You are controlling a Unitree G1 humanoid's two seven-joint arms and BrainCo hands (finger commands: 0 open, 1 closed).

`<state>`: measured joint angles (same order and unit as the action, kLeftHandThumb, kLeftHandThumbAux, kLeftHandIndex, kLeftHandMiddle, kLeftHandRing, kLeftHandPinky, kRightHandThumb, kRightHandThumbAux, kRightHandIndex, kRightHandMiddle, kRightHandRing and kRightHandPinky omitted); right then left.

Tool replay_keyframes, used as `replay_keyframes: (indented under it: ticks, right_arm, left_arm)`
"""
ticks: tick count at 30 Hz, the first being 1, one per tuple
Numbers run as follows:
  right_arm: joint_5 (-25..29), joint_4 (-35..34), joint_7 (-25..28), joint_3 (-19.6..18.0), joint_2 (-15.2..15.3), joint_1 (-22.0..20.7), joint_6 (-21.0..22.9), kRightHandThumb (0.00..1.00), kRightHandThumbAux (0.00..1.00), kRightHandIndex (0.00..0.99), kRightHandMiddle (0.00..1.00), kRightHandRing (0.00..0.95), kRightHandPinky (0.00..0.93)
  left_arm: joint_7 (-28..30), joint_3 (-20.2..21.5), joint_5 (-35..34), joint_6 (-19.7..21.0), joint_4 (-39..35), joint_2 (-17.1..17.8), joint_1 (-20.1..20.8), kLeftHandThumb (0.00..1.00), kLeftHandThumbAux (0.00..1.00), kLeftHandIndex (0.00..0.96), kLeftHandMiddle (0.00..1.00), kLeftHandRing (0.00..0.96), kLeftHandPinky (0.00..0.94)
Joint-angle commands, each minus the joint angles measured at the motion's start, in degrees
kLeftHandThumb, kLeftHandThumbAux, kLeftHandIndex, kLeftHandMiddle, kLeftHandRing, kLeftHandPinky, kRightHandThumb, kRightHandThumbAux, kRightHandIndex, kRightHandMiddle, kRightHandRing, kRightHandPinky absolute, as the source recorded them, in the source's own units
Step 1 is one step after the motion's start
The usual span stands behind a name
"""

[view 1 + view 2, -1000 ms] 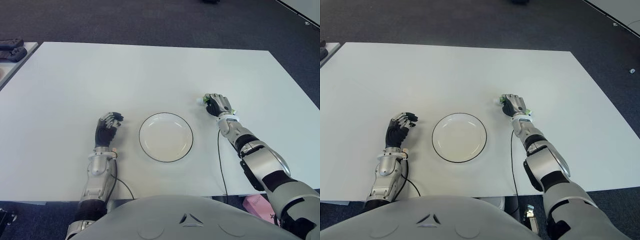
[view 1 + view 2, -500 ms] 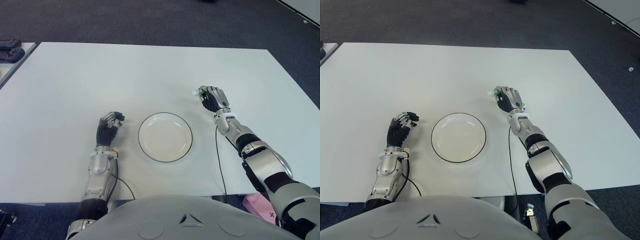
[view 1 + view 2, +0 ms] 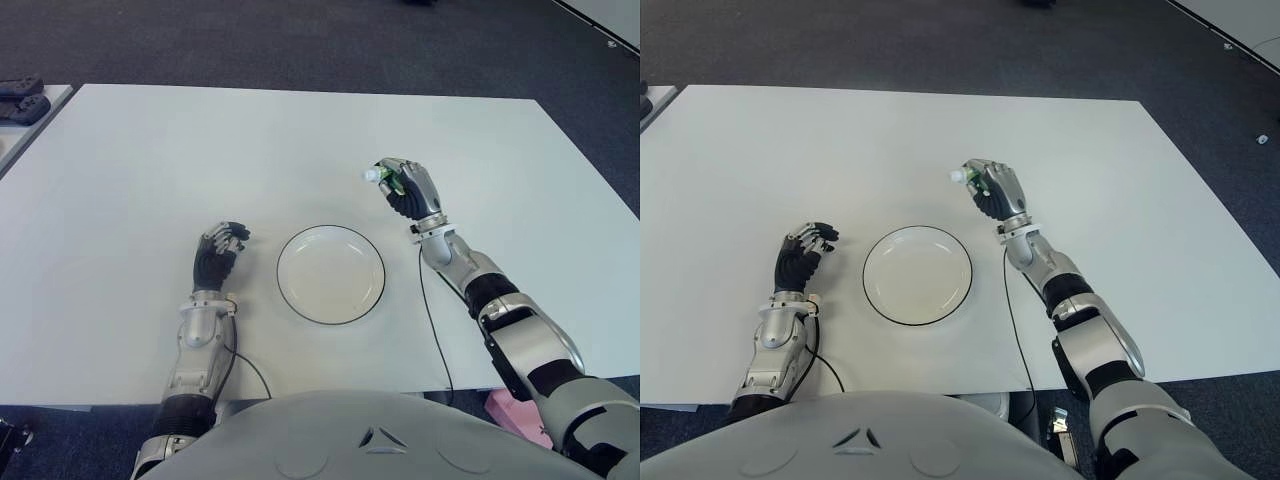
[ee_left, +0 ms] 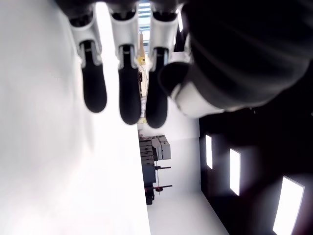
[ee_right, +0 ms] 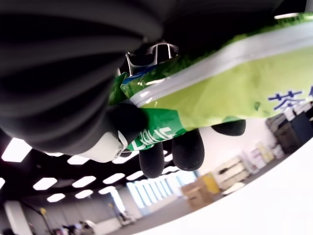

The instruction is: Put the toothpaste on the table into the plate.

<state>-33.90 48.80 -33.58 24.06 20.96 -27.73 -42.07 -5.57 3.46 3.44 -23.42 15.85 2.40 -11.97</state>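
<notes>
My right hand [image 3: 405, 187] is shut on a green toothpaste tube [image 5: 230, 83], raised above the white table [image 3: 300, 140] just right of and beyond the plate. The tube's white cap [image 3: 371, 176] pokes out of the fist toward the left. In the right wrist view the green tube lies pressed across the palm with fingers [image 5: 188, 147] curled under it. The white plate [image 3: 331, 274] with a dark rim sits at the table's middle front with nothing in it. My left hand [image 3: 217, 255] shows to the left of the plate, fingers [image 4: 120, 88] loosely curled and holding nothing.
Dark objects [image 3: 22, 95] sit on a second table at the far left. Dark carpet surrounds the table. A pink item [image 3: 515, 410] shows below the table's front right edge.
My right hand has lifted the toothpaste off the table and carried it left and upward, closer to the plate. The left hand has stayed put.
</notes>
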Motion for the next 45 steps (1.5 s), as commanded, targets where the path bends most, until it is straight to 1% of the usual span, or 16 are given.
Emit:
replay_keyframes:
  ticks: [1,4,5,12,15,22,23,27,30,37,40,45]
  right_arm:
    - [1.3,-7.3,3.7,-1.0,-1.0,4.0,-0.1,0.846,0.679,0.403,0.555,0.872,0.878]
    - [0.1,-12.3,4.9,-0.9,-1.2,6.4,0.0,0.846,0.679,0.402,0.554,0.871,0.879]
    - [-1.0,-13.1,4.5,-0.6,-1.0,6.6,-0.6,0.846,0.679,0.402,0.553,0.871,0.88]
    - [-7.4,-15.3,1.2,0.6,-0.8,7.3,-3.1,0.846,0.679,0.403,0.554,0.869,0.88]
    - [-12.0,-16.5,-1.1,2.8,-1.0,8.2,-3.9,0.847,0.678,0.404,0.554,0.871,0.884]
    - [-19.0,-18.0,-6.1,5.8,-0.6,9.2,-3.7,0.847,0.678,0.405,0.551,0.877,0.891]
    - [-19.6,-18.1,-6.5,6.1,-0.5,9.2,-3.6,0.847,0.678,0.406,0.551,0.878,0.891]
    - [-24.4,-16.7,-6.2,9.8,-0.2,8.6,-2.0,0.848,0.676,0.41,0.551,0.881,0.885]
    - [-25.4,-14.9,-4.9,11.5,0.0,7.9,-2.2,0.848,0.676,0.411,0.551,0.883,0.885]
    - [-24.5,-12.7,-1.2,13.8,0.8,7.4,-3.5,0.849,0.675,0.416,0.552,0.888,0.889]
    - [-23.9,-12.4,0.3,14.3,1.0,7.4,-3.4,0.848,0.674,0.418,0.553,0.89,0.889]
    - [-22.6,-13.0,4.5,14.8,1.4,8.0,-3.2,0.847,0.674,0.421,0.558,0.887,0.88]
  left_arm:
    - [-0.2,-0.2,0.3,0.7,1.7,-0.4,0.1,0.717,0.723,0.426,0.453,0.439,0.439]
    - [0.1,-0.2,0.0,0.5,1.9,-0.5,0.2,0.716,0.723,0.426,0.453,0.437,0.44]
    - [0.1,-0.2,0.0,0.5,2.0,-0.5,0.3,0.716,0.723,0.426,0.453,0.437,0.441]
    - [0.1,-0.3,-0.2,0.1,2.2,-0.6,0.7,0.715,0.723,0.426,0.456,0.441,0.45]
    - [0.0,-0.4,0.0,0.0,2.2,-0.7,0.7,0.716,0.723,0.426,0.455,0.441,0.449]
    - [-0.2,-0.4,0.3,0.0,2.5,-0.8,0.9,0.717,0.723,0.427,0.454,0.44,0.449]
    - [-0.1,-0.4,0.3,0.0,2.5,-0.8,0.9,0.717,0.723,0.427,0.454,0.44,0.449]
    - [0.0,-0.4,0.1,0.0,2.4,-1.0,1.0,0.718,0.723,0.426,0.454,0.438,0.44]
    - [0.0,-0.4,0.1,0.0,2.4,-1.1,1.1,0.717,0.723,0.426,0.455,0.437,0.439]
    - [-0.2,-0.4,0.3,-0.1,2.6,-1.2,1.3,0.718,0.723,0.426,0.452,0.433,0.433]
    - [-0.3,-0.3,0.3,-0.1,2.7,-1.2,1.3,0.719,0.723,0.426,0.453,0.431,0.432]
    - [-0.2,-0.3,0.2,0.0,2.6,-1.3,1.2,0.718,0.723,0.426,0.453,0.43,0.431]
